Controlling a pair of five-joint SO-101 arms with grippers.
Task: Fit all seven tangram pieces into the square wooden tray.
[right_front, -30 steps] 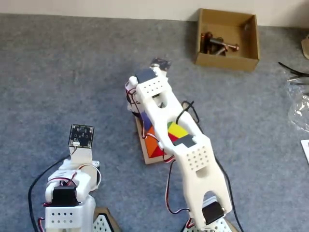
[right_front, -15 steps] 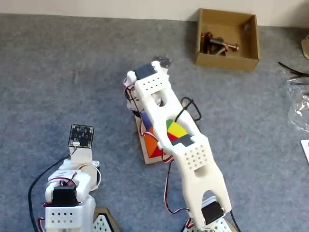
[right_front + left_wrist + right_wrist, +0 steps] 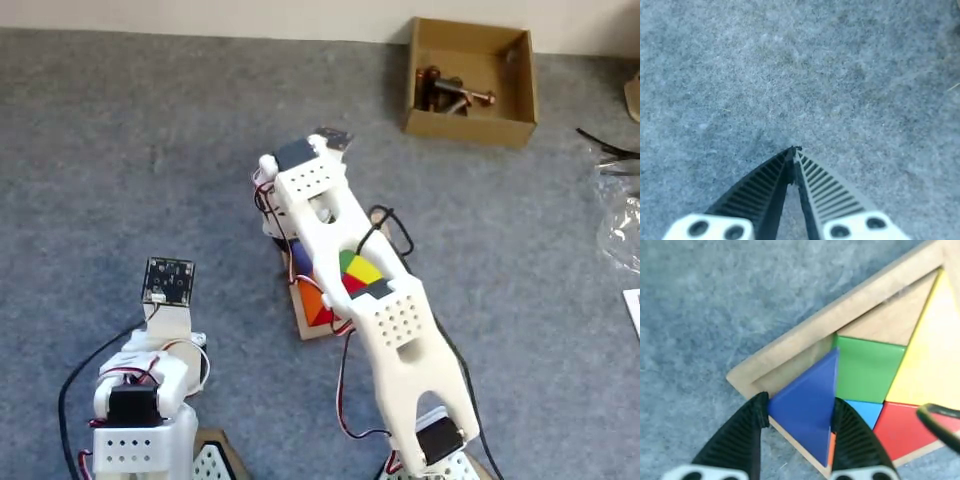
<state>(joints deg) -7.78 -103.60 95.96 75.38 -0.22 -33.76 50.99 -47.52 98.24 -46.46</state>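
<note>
My right gripper [image 3: 799, 410] is shut on a dark blue triangle [image 3: 807, 405], held tilted over the far left corner of the square wooden tray [image 3: 790, 347]. The tray holds green [image 3: 867, 367], yellow [image 3: 932, 365], red [image 3: 902, 430] and light blue [image 3: 865, 410] pieces, with bare wood slots beside the green one. In the high view the right arm [image 3: 350, 270] stretches over the tray [image 3: 305, 320], where orange, green, yellow and red pieces show. My left gripper [image 3: 795, 152] is shut with nothing in it, over bare grey carpet at the front left [image 3: 168, 282].
A cardboard box [image 3: 470, 80] with copper-coloured parts stands at the back right. Cables and a plastic bag [image 3: 620, 225] lie along the right edge. Grey carpet spreads over the left and far side.
The right arm has barely moved over the tray. The left arm has kept still.
</note>
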